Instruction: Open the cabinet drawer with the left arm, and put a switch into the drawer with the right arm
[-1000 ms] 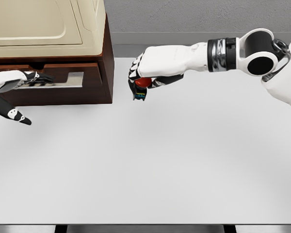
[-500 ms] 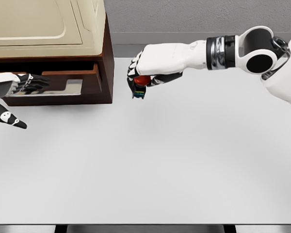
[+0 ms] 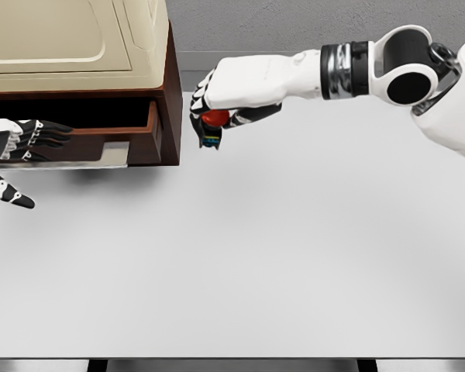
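Note:
A dark brown cabinet (image 3: 172,85) with a cream top stands at the back left. Its drawer (image 3: 132,136) is pulled out toward me, the silver handle plate (image 3: 101,159) along its front. My left hand (image 3: 27,139) is at the left edge, fingers curled on that drawer front. My right hand (image 3: 213,116) reaches in from the right and is shut on the switch (image 3: 213,128), a small dark block with a red button. The switch hangs in the air just right of the cabinet's corner, above the table.
The white table (image 3: 294,256) spreads across the middle and front. A grey wall runs behind. The cabinet's right side wall stands close to my right hand.
The drawer has slid further out toward me with my left hand pulling it. My right hand has carried the switch left and slightly up, closer to the cabinet.

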Controlling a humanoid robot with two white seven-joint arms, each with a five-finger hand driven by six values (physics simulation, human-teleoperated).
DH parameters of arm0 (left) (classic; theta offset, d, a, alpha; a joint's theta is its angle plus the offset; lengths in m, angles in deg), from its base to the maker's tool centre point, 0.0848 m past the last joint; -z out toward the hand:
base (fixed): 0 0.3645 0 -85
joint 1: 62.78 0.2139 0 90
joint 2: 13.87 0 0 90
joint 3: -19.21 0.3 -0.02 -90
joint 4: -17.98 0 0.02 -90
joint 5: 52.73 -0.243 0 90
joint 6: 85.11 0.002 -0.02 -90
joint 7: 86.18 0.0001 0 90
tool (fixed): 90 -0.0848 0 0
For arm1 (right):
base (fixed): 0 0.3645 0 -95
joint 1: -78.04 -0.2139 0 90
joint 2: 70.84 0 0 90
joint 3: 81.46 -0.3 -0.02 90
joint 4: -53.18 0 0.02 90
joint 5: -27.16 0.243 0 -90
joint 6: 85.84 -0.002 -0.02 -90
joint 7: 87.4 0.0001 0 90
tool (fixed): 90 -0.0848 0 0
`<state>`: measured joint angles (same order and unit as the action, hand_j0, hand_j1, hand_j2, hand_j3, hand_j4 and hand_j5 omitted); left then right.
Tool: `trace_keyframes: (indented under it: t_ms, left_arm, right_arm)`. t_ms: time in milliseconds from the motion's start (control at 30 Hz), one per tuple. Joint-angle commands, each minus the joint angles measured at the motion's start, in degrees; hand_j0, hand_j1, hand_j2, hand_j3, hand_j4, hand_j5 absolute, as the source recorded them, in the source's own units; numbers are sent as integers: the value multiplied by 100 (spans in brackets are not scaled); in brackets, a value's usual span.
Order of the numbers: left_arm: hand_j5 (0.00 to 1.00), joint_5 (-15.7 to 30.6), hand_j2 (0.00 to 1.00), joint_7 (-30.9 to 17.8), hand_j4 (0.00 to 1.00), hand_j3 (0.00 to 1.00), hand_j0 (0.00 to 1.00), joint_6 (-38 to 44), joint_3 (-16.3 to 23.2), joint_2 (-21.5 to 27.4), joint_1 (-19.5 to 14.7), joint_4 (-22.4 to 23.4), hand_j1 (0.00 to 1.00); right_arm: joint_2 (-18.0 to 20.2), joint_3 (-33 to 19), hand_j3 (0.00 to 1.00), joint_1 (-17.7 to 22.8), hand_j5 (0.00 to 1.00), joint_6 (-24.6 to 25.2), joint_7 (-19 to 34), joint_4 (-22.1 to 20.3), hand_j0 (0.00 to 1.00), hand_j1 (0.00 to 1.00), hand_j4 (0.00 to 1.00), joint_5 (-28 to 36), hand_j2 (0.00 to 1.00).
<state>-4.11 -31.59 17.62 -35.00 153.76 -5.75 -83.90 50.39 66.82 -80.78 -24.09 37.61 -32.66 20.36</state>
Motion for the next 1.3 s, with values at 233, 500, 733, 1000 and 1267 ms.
trace_keyframes:
  t_ms: [233,500,733,1000,1267]
  left_arm:
    - [100,-898,100,40,100,100,100,-78,113,94,98,89,100]
    - [100,-845,100,40,100,100,100,-78,113,121,115,89,100]
    - [100,-819,100,40,100,100,100,-78,113,130,124,80,100]
    - [100,-819,100,40,100,100,100,-78,113,121,124,80,100]
    - [100,-819,100,40,100,100,100,-78,104,121,124,80,100]
  right_arm:
    - [5,104,47,-202,47,48,-2,-91,47,47,47,276,47]
    - [-469,175,47,-422,47,549,-2,-55,47,47,47,285,47]
    - [-847,192,47,-624,47,927,-2,6,47,47,47,285,47]
    - [-1252,342,46,-826,46,1199,-2,199,46,46,46,267,46]
    - [-1577,342,46,-958,46,1191,-2,507,46,46,46,21,46]
